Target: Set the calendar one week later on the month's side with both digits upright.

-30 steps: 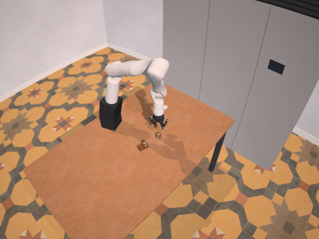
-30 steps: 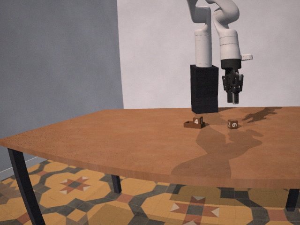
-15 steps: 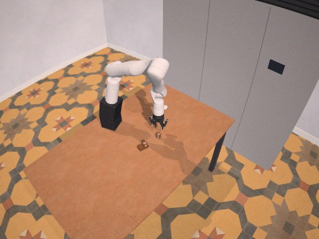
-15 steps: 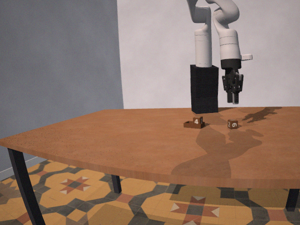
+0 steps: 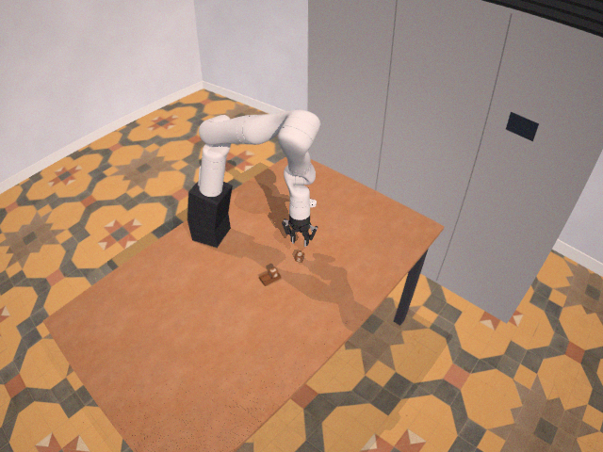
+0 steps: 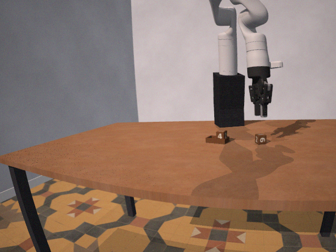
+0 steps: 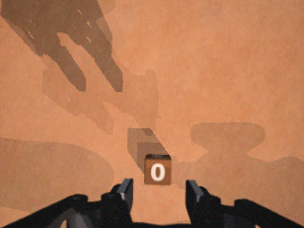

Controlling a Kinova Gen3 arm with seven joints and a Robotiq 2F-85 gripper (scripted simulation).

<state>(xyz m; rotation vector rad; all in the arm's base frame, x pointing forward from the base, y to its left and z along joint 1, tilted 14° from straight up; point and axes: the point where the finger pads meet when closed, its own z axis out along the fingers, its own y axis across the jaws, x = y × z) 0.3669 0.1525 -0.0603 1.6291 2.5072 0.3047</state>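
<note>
While one cube sits in the tray, you've still got its partner out on the table!
That loose cube (image 5: 299, 256) (image 6: 260, 139) (image 7: 158, 171) shows a 0 on top and a sideways 6 or 9 on one side; beside it, the tray (image 5: 268, 279) (image 6: 212, 140) lies flat, the 4 cube (image 5: 272, 271) (image 6: 221, 134) at one end. Above the loose one, your gripper (image 5: 300, 243) (image 6: 261, 116) (image 7: 159, 191) hangs half open, nothing between its fingers. Half the pair is in; seating the other remains, probably after a turn. Whether that 4 belongs to the new date, you can't tell from here.

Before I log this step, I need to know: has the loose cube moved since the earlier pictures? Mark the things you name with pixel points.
No; the loose cube (image 5: 299, 256) (image 6: 260, 139) (image 7: 158, 171) sits in the same spot relative to the tray (image 5: 266, 279) (image 6: 214, 140).
</note>
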